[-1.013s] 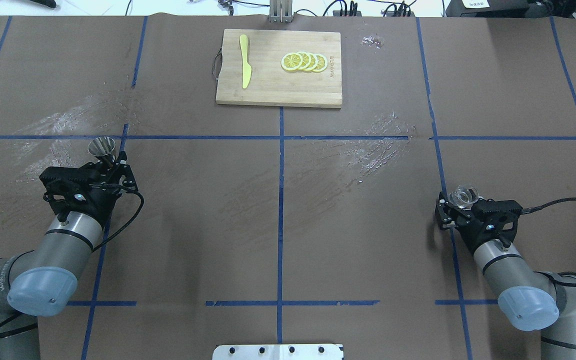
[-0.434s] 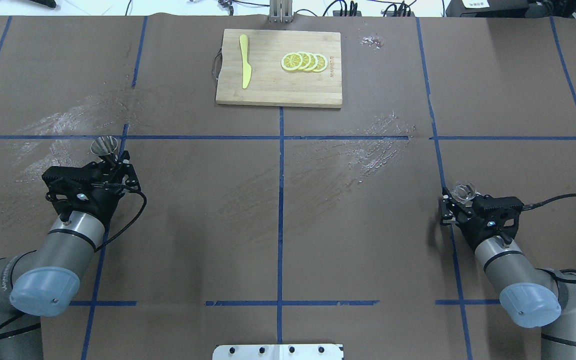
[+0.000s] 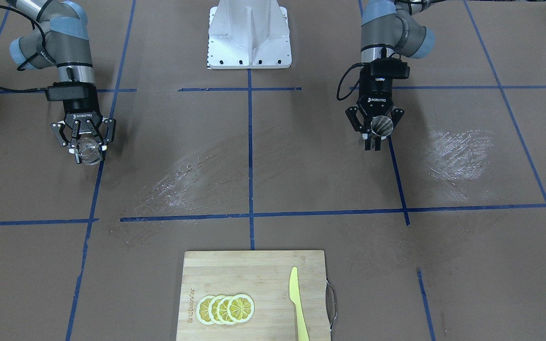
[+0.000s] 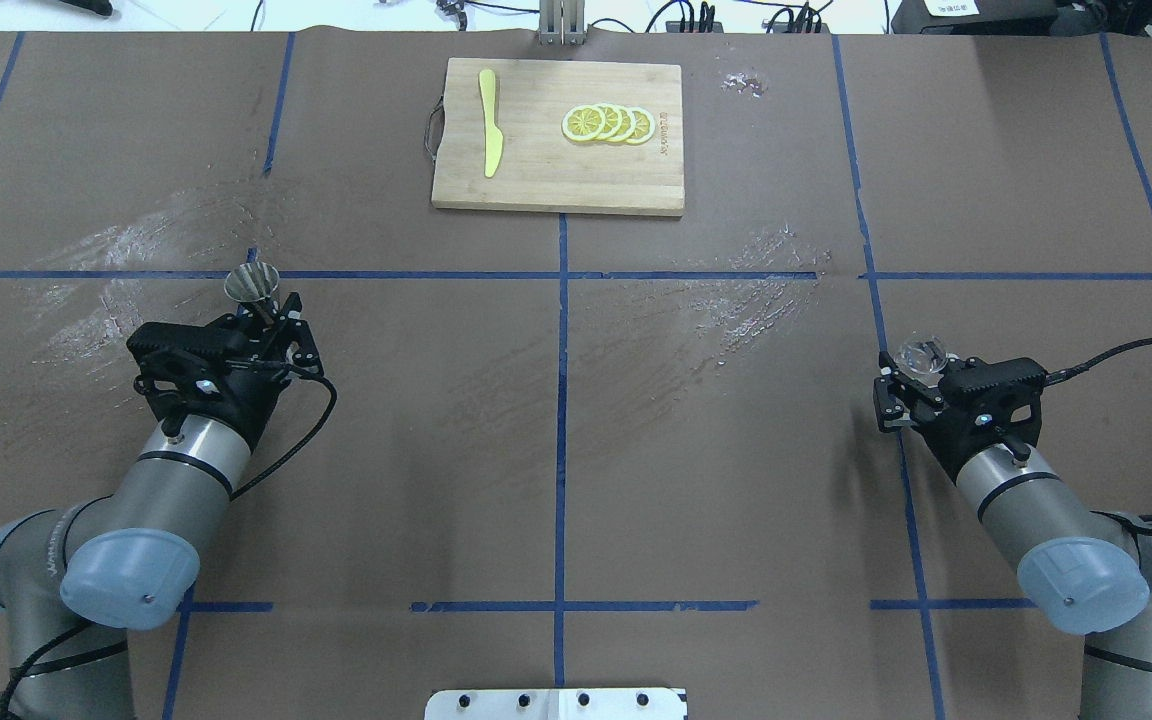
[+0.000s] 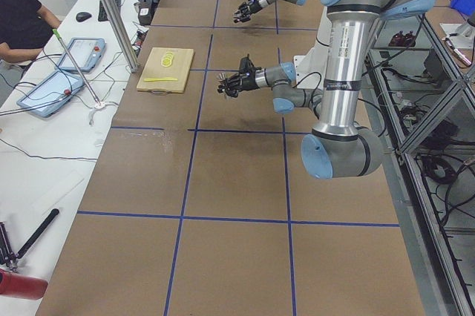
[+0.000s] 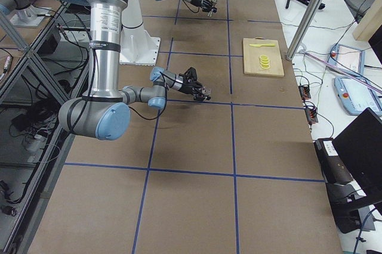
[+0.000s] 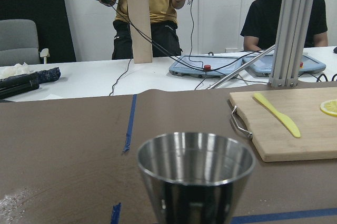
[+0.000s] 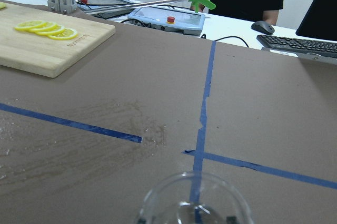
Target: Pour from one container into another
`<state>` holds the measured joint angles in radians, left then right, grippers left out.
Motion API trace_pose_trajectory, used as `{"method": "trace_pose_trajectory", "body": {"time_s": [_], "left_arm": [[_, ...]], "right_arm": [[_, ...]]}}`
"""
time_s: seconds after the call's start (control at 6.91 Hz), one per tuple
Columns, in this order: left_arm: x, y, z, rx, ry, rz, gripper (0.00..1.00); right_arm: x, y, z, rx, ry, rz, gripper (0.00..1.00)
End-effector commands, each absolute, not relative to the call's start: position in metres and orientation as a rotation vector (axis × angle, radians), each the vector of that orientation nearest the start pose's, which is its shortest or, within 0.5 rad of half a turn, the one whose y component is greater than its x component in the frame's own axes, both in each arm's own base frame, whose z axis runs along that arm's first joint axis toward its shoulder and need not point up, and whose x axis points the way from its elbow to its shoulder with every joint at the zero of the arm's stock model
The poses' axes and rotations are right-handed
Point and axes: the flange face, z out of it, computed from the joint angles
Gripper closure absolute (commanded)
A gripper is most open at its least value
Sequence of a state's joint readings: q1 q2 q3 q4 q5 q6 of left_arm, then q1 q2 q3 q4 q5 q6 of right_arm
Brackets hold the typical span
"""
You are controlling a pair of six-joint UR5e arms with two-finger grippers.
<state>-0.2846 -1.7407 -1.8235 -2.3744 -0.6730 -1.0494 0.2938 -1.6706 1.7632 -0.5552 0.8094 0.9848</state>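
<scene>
Clear flared glass cup [image 4: 924,356] sitting clamped in our right gripper [image 4: 914,388], mid-right of the overhead frame; we are holding the shiny hourglass metal jigger [image 4: 252,284] pinched in the left gripper [image 4: 266,318], mid-left. We are judging smooth glass liable to slip when tilting; narrow jigger mouth inviting spill

ROBOTIQ is printed in white on both the left tool [image 3: 373,142] and the right tool [image 3: 87,150].
</scene>
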Motion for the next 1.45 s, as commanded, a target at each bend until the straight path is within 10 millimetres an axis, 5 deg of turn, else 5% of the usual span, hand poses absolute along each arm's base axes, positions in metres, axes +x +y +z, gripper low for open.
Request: {"method": "trace_pose_trajectory", "body": {"time_s": [0.0, 0.14, 0.58, 1.01, 1.3], "left_arm": [[0.496, -0.342, 0.267, 1.22, 0.779, -0.233, 1.0], [0.512, -0.335, 0.24, 1.227, 0.797, -0.02, 1.0], [0.521, -0.322, 0.219, 1.207, 1.014, 0.085, 1.0], [0.557, -0.332, 0.228, 1.198, 0.982, 0.141, 1.0], [0.584, -0.338, 0.222, 1.192, 0.975, 0.148, 1.0]], "right_arm": [[-0.383, -0.328, 0.427, 1.121, -0.713, 0.116, 1.0], [-0.388, -0.334, 0.412, 1.124, -0.744, 0.114, 1.0], [-0.408, -0.344, 0.365, 1.203, -0.731, -0.091, 1.0], [-0.389, -0.34, 0.3, 1.143, -0.771, -0.244, 1.0], [-0.395, -0.343, 0.281, 1.154, -0.698, -0.319, 1.0]]}}
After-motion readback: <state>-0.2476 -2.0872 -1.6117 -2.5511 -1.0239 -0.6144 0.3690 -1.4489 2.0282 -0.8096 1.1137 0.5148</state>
